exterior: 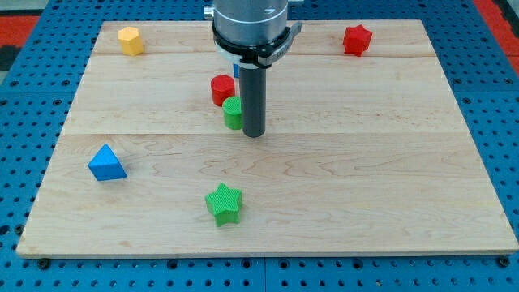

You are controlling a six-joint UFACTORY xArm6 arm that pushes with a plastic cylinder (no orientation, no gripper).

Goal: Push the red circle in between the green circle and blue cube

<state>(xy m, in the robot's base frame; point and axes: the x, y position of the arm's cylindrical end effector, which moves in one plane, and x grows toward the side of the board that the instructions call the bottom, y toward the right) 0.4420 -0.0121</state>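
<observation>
The red circle [220, 88] stands just left of the board's middle, near the view's top. The green circle [233, 113] touches it at its lower right. A sliver of the blue cube [236, 71] shows above the red circle, mostly hidden behind the arm's rod. My tip [254, 133] rests on the board right beside the green circle, at its right and slightly below it. The red circle lies left of the gap between the green circle and the blue cube.
A yellow block [130, 40] sits at the top left, a red star [357, 39] at the top right. A blue triangle [106, 163] lies at the left, a green star [224, 203] at the bottom middle. The wooden board [389, 186] lies on a blue pegboard.
</observation>
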